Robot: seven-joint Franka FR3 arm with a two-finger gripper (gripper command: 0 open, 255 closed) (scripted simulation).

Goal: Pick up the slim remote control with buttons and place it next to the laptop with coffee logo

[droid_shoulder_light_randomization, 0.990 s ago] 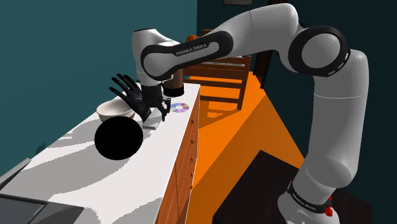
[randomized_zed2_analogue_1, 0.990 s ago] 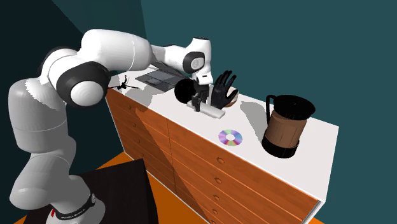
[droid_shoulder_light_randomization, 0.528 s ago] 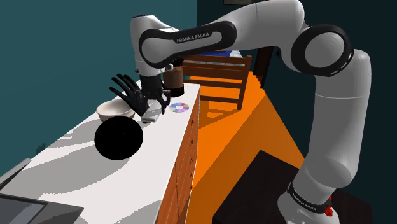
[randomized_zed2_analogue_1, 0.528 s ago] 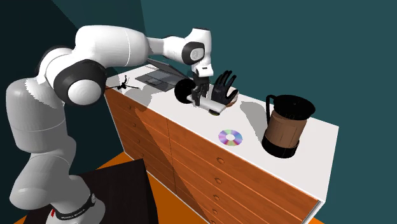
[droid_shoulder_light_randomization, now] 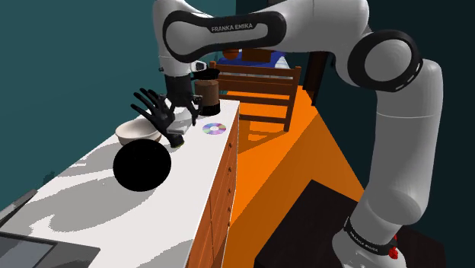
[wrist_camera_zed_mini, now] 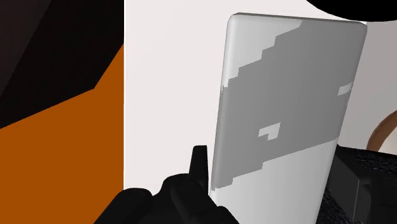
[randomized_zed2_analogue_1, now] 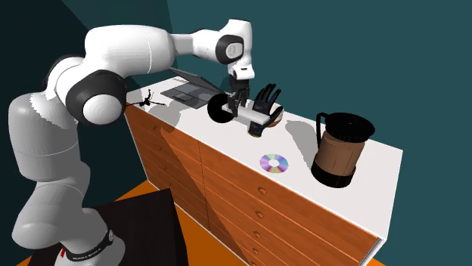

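The remote (randomized_zed2_analogue_1: 256,121) is a slim pale grey slab, drawn plain with no visible buttons. My gripper (randomized_zed2_analogue_1: 239,106) is shut on one end of it, and it hangs tilted a little above the white counter (randomized_zed2_analogue_1: 371,170). In the shoulder view the gripper (droid_shoulder_light_randomization: 183,120) holds the remote (droid_shoulder_light_randomization: 177,136) beside a black hand-shaped object (droid_shoulder_light_randomization: 152,111). The wrist view has the remote (wrist_camera_zed_mini: 286,108) clasped between the black fingers (wrist_camera_zed_mini: 198,170). The open dark laptop (randomized_zed2_analogue_1: 189,91) lies at the counter's far end, beyond a black ball (randomized_zed2_analogue_1: 219,110); its corner (droid_shoulder_light_randomization: 34,250) is at the shoulder view's lower left.
A pale bowl (droid_shoulder_light_randomization: 137,134) sits under the black hand-shaped object (randomized_zed2_analogue_1: 265,102). A shiny disc (randomized_zed2_analogue_1: 274,162) lies near the counter's front edge. A brown jug (randomized_zed2_analogue_1: 340,147) stands farther along. The black ball (droid_shoulder_light_randomization: 141,166) lies between remote and laptop. A wooden bed (droid_shoulder_light_randomization: 263,82) stands on the orange floor.
The gripper has risen with the remote in it, lifting the remote off the counter; the remote now hangs tilted beside the hand-shaped object.
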